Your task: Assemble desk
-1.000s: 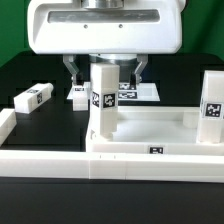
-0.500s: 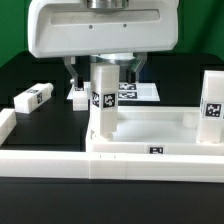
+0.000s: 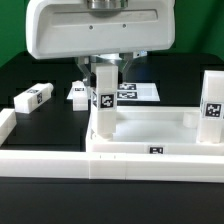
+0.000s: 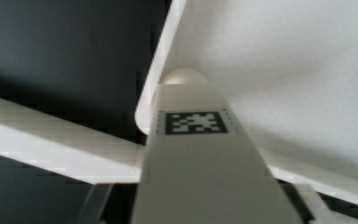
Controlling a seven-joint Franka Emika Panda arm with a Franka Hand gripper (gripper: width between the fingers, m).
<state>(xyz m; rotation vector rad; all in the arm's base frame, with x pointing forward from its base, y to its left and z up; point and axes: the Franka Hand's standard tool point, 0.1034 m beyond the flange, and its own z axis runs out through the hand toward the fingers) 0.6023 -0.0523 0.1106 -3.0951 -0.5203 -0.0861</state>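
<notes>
The desk's white tray-like tabletop (image 3: 150, 128) lies behind the front rail. At its corner on the exterior view's left a tagged white leg (image 3: 104, 100) stands upright. My gripper (image 3: 105, 72) comes down from above and its fingers (image 3: 90, 68) press on the leg's upper end from both sides. A second leg (image 3: 212, 105) stands upright at the tabletop's right corner. In the wrist view the held leg (image 4: 202, 170) runs between the jaws of the gripper (image 4: 208, 215) down to the tabletop (image 4: 291, 60).
A loose leg (image 3: 33, 98) lies on the black table at the exterior view's left, and another (image 3: 79, 93) lies behind the held leg. The marker board (image 3: 140, 92) lies flat further back. A long white border rail (image 3: 60, 160) runs along the front.
The fingers stood wide apart on either side of the upright leg; they have since closed in against it. The leg has turned a little in place; the other parts have not moved.
</notes>
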